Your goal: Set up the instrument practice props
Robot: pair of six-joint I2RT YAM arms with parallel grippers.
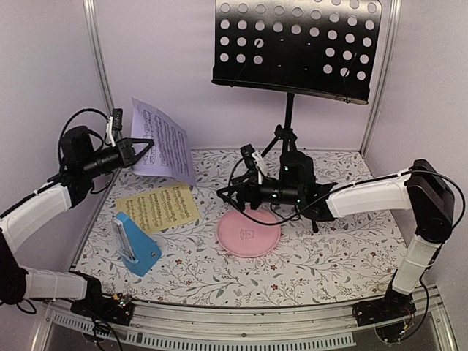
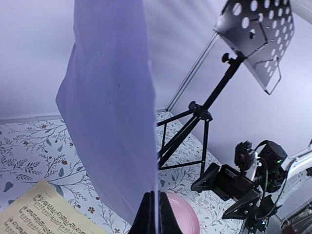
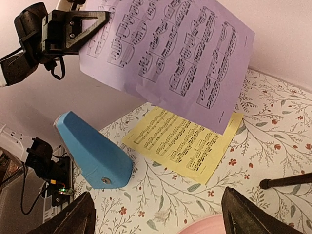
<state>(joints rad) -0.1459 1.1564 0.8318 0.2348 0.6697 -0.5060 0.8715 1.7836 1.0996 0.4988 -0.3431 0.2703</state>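
The lilac sheet (image 1: 162, 142) of music hangs off the worktop (image 1: 329, 256), pinched by its upper left edge in the left claw (image 1: 148, 148), whose fingers are closed flat on the paper. From that claw the sheet slopes down and to the right, print facing the arms. Whether its lower edge touches the cloth cannot be told.

Below the left claw, the yellow sheet (image 1: 159, 207) lies flat, print up. Nearer the arm bases than that claw stands the blue metronome (image 1: 135, 245), upright just beside the yellow sheet's near corner.

The right claw (image 1: 227, 199) hovers low with its fingers spread wide and nothing between them, pointing toward the two sheets. The pink plate (image 1: 248, 232) sits just under and in front of it. Behind it stands the black music stand (image 1: 292, 47) on its tripod, with its perforated desk bare.

The worktop wears a white cloth printed with small leafy sprigs and red flowers. Pale lilac walls close it in on three sides, with metal posts at the back corners.
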